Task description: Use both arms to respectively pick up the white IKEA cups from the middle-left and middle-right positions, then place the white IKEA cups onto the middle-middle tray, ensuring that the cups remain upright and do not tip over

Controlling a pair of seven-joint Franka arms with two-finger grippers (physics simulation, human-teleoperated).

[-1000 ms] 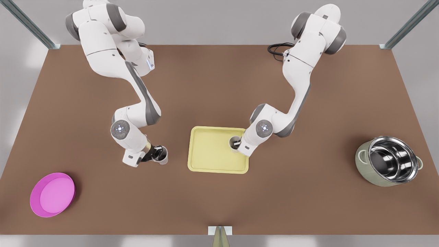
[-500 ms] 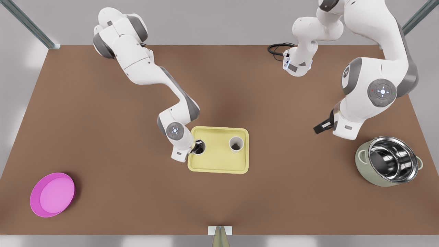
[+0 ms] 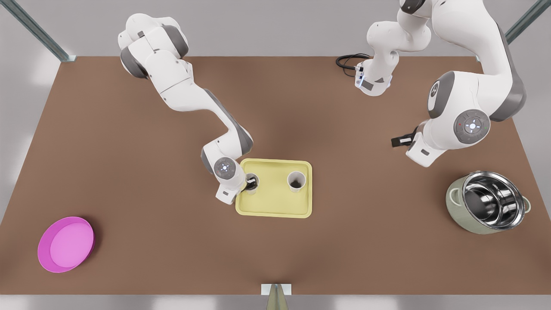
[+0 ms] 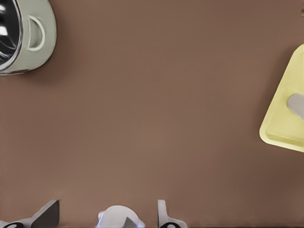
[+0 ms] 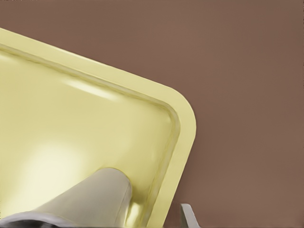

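1. Front view: both white IKEA cups stand upright on the tray [image 3: 275, 204], one [image 3: 296, 181] near its right edge, one [image 3: 252, 183] by its left rim.
2. The right gripper [image 3: 249, 184] is at the left-rim cup, one finger inside it, the other spread clear of its wall, so the cup is released.
3. The left gripper [image 3: 400, 141] hangs spread over bare table [image 3: 129, 258] near the pot [image 3: 488, 202], waiting.

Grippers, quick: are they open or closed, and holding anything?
Left gripper: open, empty, over bare table near the pot.
Right gripper: at a cup on the tray; open, empty.
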